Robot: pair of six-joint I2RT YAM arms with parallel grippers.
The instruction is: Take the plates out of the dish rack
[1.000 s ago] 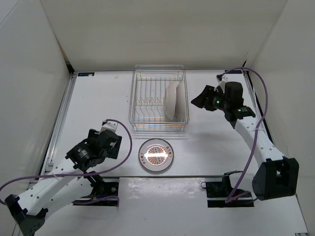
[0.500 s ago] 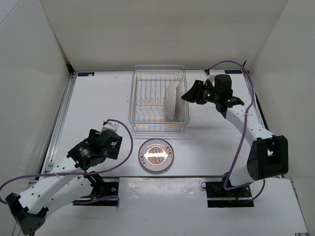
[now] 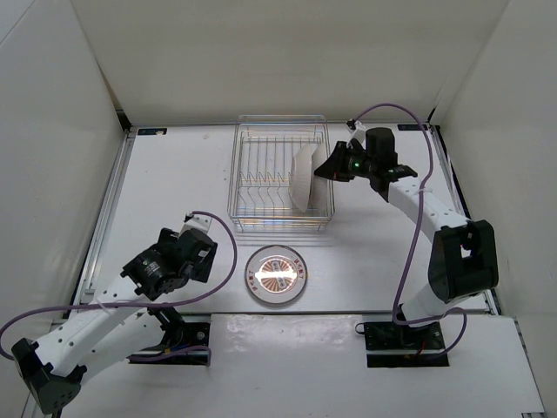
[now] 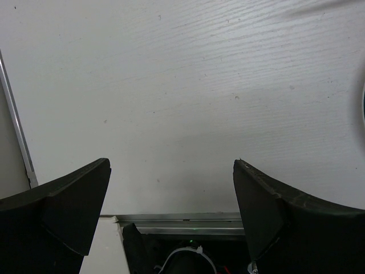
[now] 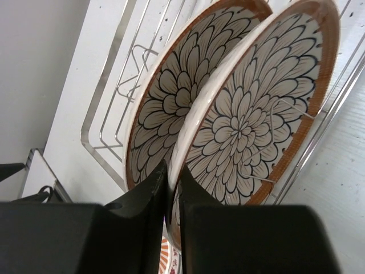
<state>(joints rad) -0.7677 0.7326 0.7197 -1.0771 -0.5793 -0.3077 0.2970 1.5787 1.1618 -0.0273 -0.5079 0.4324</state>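
The silver wire dish rack (image 3: 261,178) stands at the back middle of the table. Two petal-faced plates with brown rims stand upright in its right end (image 3: 306,178). In the right wrist view they are the nearer plate (image 5: 262,108) and the farther plate (image 5: 171,97). My right gripper (image 3: 331,167) reaches in from the right, and its fingers (image 5: 142,200) are shut on the rim of the nearer plate. The orange-striped plate (image 3: 276,274) lies flat on the table in front of the rack. My left gripper (image 4: 171,188) is open and empty over bare table to the left of it.
The rack's wire wall (image 5: 105,137) runs close to the right of the plates. White walls enclose the table on three sides. A metal rail (image 3: 109,209) runs along the left edge. A purple cable (image 3: 422,218) hangs along the right arm.
My right arm has swung left from beside the rack to the plates, and its fingers now grip the nearer plate's rim. The left arm has barely moved.
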